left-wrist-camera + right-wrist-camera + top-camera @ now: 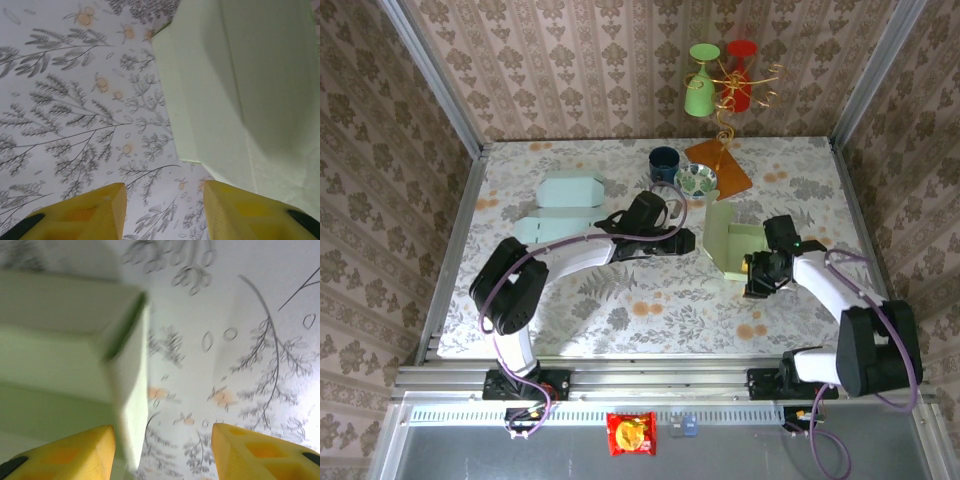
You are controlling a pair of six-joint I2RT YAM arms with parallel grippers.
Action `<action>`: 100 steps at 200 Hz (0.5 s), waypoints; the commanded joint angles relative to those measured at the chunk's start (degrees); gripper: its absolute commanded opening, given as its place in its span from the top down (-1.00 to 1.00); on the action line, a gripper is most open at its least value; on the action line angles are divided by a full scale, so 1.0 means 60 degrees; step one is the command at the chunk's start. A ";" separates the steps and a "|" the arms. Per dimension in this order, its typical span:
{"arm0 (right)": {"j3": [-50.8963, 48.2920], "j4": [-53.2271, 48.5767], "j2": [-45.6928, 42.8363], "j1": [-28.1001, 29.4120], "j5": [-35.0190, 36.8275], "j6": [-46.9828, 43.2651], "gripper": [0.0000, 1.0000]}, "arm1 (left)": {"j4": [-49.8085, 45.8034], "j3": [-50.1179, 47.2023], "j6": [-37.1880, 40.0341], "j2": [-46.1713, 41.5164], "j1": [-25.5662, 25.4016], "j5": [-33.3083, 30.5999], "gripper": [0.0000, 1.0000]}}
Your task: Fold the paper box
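The pale green paper box (724, 243) stands partly folded at the table's middle right, one flap raised. My left gripper (685, 243) sits just left of it, half open. In the left wrist view its yellow fingers (90, 210) frame bare tablecloth, and the box (240, 85) lies ahead to the right, close to the right finger. My right gripper (757, 275) is at the box's near right corner, open. In the right wrist view a wall of the box (131, 405) stands between the jaws, close to the left finger (75, 450), with a wide gap to the right finger.
One pale blue unfolded box lies at the back left. Behind the green box are a dark cup (665, 160), a patterned bowl (696, 180) and a brown board (725, 165) with a wire stand holding green and red glasses (700, 90).
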 commanded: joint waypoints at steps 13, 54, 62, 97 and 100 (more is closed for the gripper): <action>0.1575 -0.1582 -0.1020 0.0036 0.1499 -0.3063 -0.14 | -0.0133 0.0380 0.0108 0.0069 -0.0109 0.0120 0.10; 0.4336 -0.2648 0.0158 0.0882 0.1415 -0.8123 -0.15 | -0.0346 0.0627 0.0275 0.0143 -0.0240 0.0135 0.10; 0.4971 -0.3137 0.0599 0.1136 0.1400 -0.8690 -0.15 | -0.0350 0.0674 0.0313 0.0141 -0.0267 0.0124 0.11; 0.6710 -0.4275 0.2037 0.1796 0.1440 -0.9666 -0.19 | -0.0394 0.0873 0.0379 0.0170 -0.0331 0.0076 0.11; 0.6787 -0.4293 0.2123 0.1820 0.1443 -0.9674 -0.19 | -0.0411 0.0909 0.0387 0.0186 -0.0341 0.0076 0.10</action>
